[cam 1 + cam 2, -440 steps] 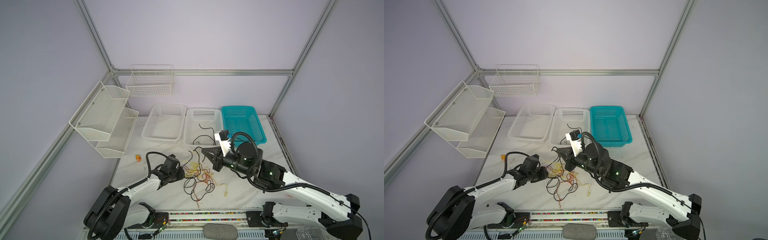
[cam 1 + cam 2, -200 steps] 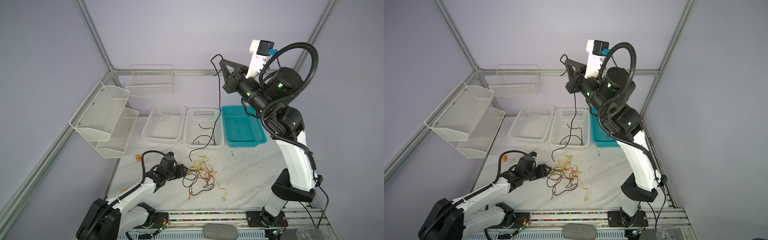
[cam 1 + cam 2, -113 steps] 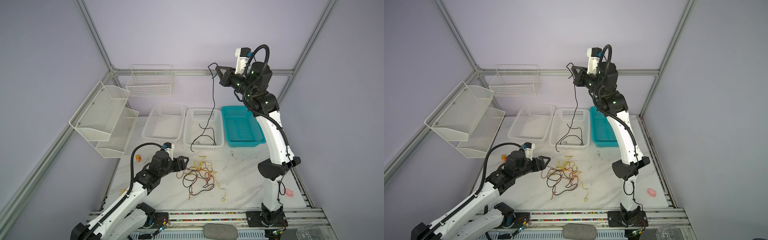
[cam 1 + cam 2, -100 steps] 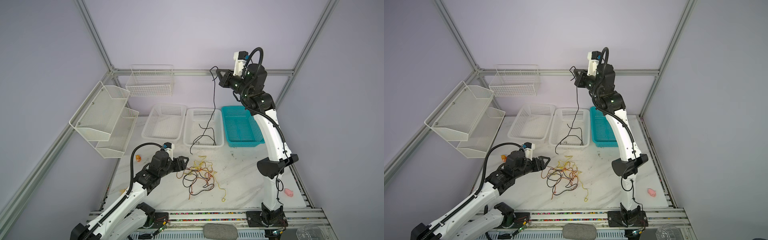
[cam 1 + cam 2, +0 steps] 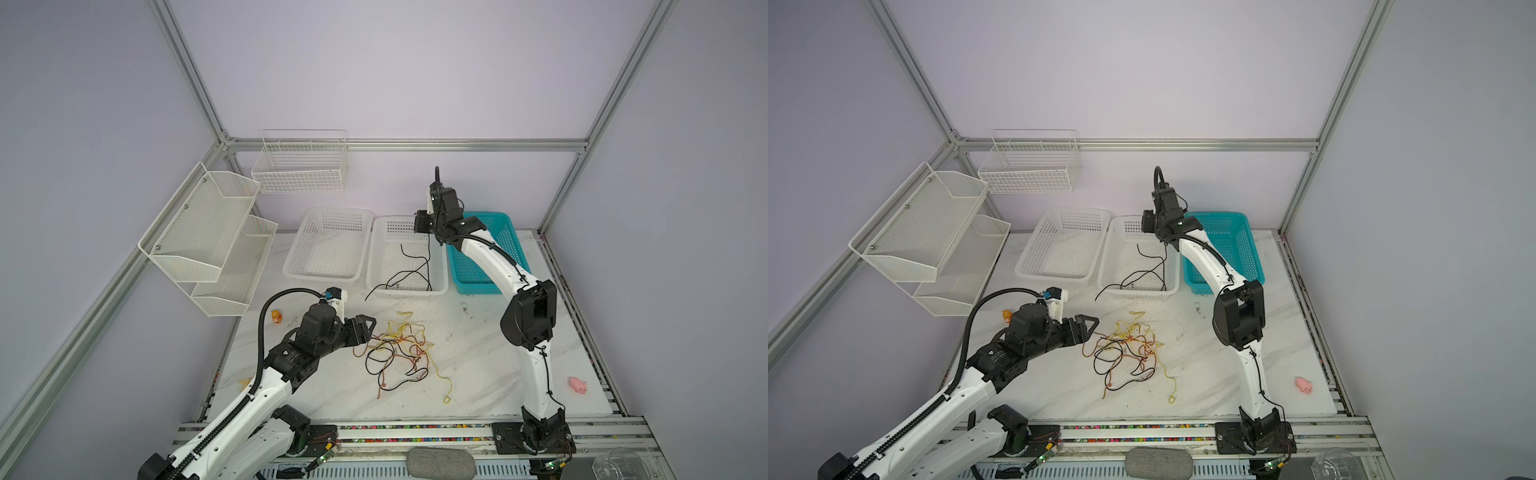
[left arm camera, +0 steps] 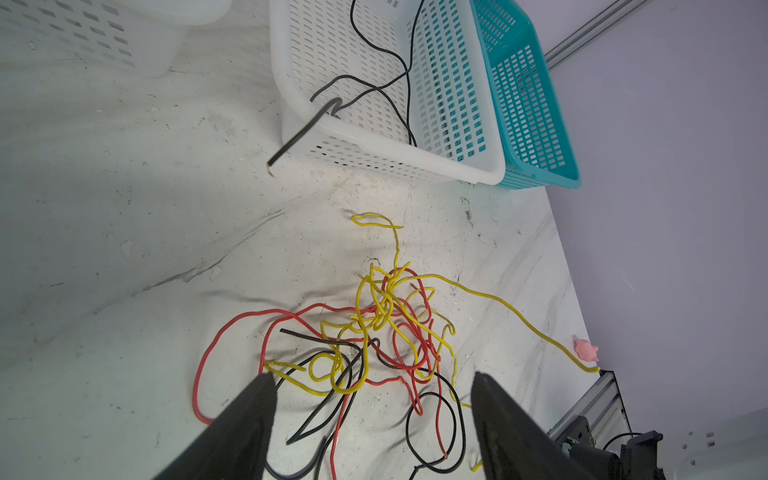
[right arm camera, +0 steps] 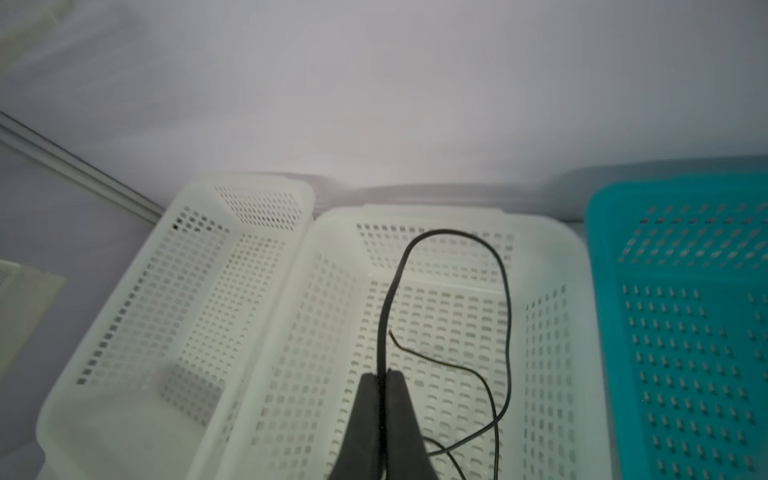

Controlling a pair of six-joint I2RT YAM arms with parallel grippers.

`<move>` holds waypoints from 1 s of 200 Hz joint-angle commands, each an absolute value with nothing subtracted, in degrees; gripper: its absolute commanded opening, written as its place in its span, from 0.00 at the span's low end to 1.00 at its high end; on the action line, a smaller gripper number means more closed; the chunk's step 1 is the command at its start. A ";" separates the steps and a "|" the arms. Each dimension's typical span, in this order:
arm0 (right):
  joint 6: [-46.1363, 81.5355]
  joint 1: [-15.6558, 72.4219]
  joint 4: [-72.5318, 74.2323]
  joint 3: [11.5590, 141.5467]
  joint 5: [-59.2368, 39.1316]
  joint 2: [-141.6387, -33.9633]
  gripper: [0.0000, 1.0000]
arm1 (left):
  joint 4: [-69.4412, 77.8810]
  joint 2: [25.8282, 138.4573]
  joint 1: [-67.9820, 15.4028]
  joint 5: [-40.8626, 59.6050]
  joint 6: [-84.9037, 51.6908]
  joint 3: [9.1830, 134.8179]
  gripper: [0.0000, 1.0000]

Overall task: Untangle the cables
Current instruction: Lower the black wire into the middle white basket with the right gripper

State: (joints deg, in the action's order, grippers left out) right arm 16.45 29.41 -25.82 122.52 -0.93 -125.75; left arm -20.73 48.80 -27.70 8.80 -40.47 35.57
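Lowered from high near the rear frame bar, the right gripper (image 5: 422, 222) now hangs just above the back end of the middle white basket (image 5: 371, 266). Its fingers are pinched together on a black cable (image 7: 506, 299). That cable loops up from the fingertips and drops into the basket instead of dangling in the air as before. One black end (image 6: 299, 137) pokes over the basket's front rim toward the table (image 5: 478, 365).

A teal basket (image 5: 513, 249) touches the middle basket on its right, and the right forearm crosses above it. A second white basket (image 5: 320, 274) sits just beside the middle one on the left. Bare marble lies open between the tangle of cables (image 5: 399, 349) and the right arm's base.

The tangle of yellow, red and black wires rests mid-table, in front of the baskets. The left gripper (image 5: 368, 330) sits at its left edge, where it was half a second ago. Its fingers are spread wide and hold nothing.

A pink toy (image 5: 578, 385) lies near the right table edge, well apart. A small orange object (image 5: 276, 316) sits by the foot of the wire shelf (image 5: 208, 237).
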 commanded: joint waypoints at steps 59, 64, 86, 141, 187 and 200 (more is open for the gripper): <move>13.79 37.66 -19.78 105.21 -0.67 -111.13 0.49 | -21.06 45.92 -27.44 7.84 -40.78 35.09 0.75; 13.49 38.06 -19.97 104.59 -1.10 -110.50 0.50 | -21.37 45.42 -27.43 7.34 -40.86 34.98 0.75; 10.12 41.11 -18.46 100.99 -5.42 -108.84 0.52 | -23.39 41.82 -27.41 3.15 -41.76 34.46 0.75; -0.07 49.38 -13.42 94.24 0.46 -110.79 0.55 | -27.75 34.63 -27.28 -3.80 -43.55 34.28 0.81; -8.08 52.98 -4.16 89.27 9.81 -110.98 0.58 | -29.74 32.98 -27.16 -5.34 -43.20 34.34 0.83; -10.65 53.55 -2.91 89.12 13.34 -112.05 0.58 | -30.09 32.74 -27.18 -5.51 -43.00 34.45 0.83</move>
State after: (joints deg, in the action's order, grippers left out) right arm -3.14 52.97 -9.89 89.19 5.34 -111.79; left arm -29.54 33.61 -27.42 -3.70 -42.92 35.44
